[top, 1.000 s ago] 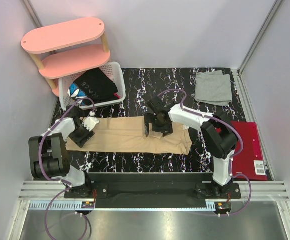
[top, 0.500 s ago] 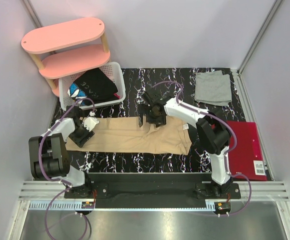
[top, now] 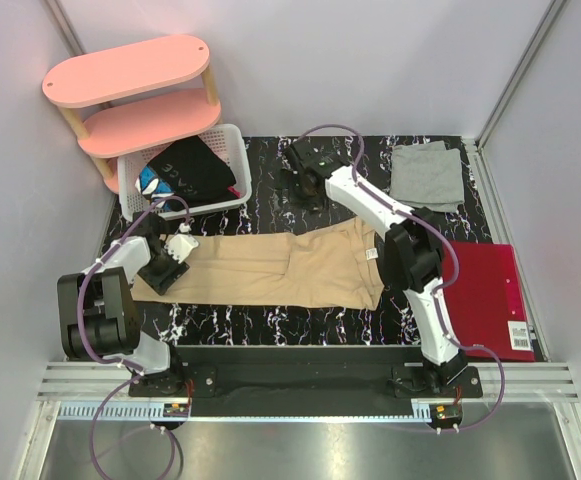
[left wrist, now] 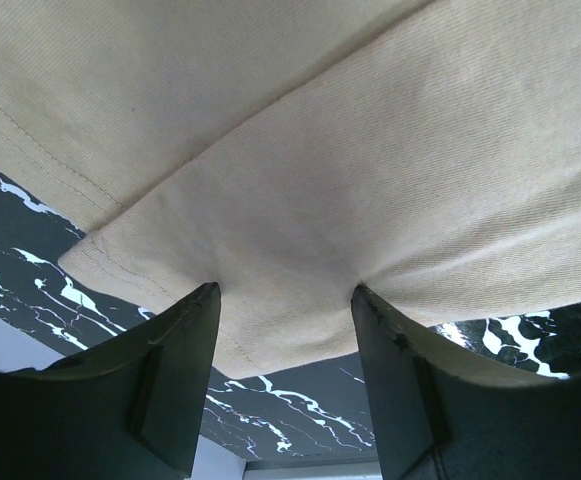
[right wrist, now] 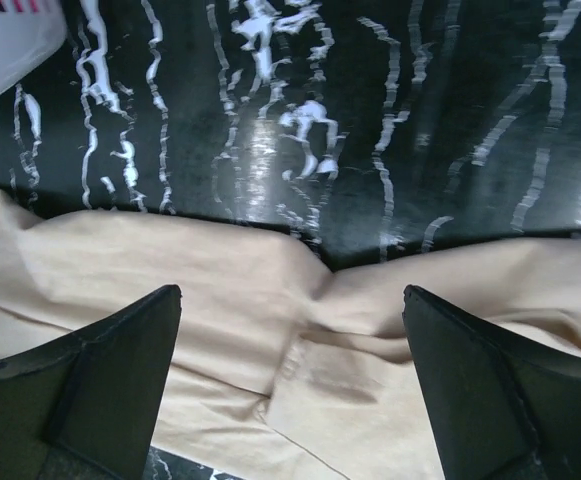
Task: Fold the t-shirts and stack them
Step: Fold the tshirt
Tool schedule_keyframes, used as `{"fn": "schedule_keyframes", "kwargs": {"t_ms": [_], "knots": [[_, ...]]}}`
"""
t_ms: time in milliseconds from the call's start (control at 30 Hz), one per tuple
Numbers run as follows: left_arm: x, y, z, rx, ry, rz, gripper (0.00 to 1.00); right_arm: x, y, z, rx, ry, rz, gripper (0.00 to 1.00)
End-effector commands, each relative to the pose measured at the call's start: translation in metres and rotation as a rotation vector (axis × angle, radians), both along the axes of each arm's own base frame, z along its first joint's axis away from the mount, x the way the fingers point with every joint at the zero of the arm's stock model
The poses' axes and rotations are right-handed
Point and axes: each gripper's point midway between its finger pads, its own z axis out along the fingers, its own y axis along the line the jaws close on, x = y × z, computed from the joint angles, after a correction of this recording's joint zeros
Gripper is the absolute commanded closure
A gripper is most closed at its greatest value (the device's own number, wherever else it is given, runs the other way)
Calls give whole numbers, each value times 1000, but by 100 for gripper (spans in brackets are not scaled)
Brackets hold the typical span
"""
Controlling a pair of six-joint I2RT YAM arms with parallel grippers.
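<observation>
The tan t-shirt lies as a long folded band across the dark marbled table, and its far edge shows in the right wrist view. My left gripper sits at the shirt's left end. In the left wrist view it is partly closed, both fingertips pressing down on the tan cloth near its corner. My right gripper hangs open over bare table behind the shirt, with nothing between its fingers. The grey t-shirt lies folded at the back right.
A white basket with dark clothes stands at the back left, its corner in the right wrist view. Behind it is a pink two-tier shelf. A red folder lies at the right edge. Walls close in on both sides.
My right gripper has left the middle of the tan shirt and moved to the back of the table, staying open. The left gripper has kept its place.
</observation>
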Motion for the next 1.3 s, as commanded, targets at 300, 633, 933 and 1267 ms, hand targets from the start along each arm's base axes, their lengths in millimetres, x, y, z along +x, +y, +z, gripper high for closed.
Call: {"fn": "schedule_keyframes", "kwargs": {"t_ms": [300, 633, 933, 1267], "knots": [[15, 3, 28, -12, -72, 10, 39, -94, -57, 16, 115, 100, -72, 0], [8, 1, 20, -20, -41, 18, 39, -111, 29, 1, 503, 323, 218, 0], [5, 1, 16, -19, -32, 8, 39, -89, 44, -26, 591, 361, 244, 0], [0, 2, 7, -12, -14, -1, 40, -102, 40, -96, 653, 516, 273, 0]]}}
